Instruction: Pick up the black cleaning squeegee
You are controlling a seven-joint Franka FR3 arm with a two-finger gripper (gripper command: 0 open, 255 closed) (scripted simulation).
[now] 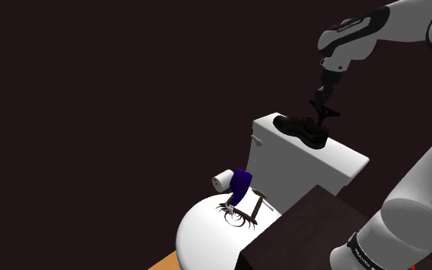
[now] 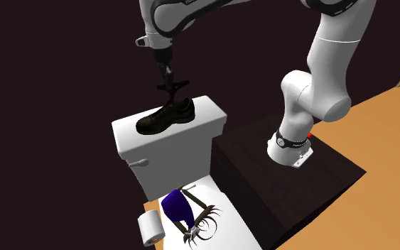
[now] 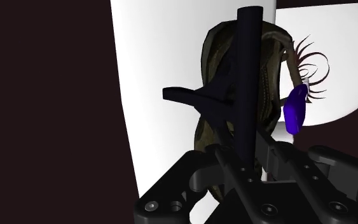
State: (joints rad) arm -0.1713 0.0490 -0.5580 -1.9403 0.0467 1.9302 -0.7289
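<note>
The white arm rises from a dark box stand on an orange floor and arches over to this view's left. The gripper points down, clasping the black squeegee, which hangs just above a dark shoe — contact between them cannot be judged. The shoe lies on a white toilet tank with a flush lever on its front. On the white lid below lie a purple object and a spiky dark item — a toilet roll sits at the edge. A black area lies behind.
</note>
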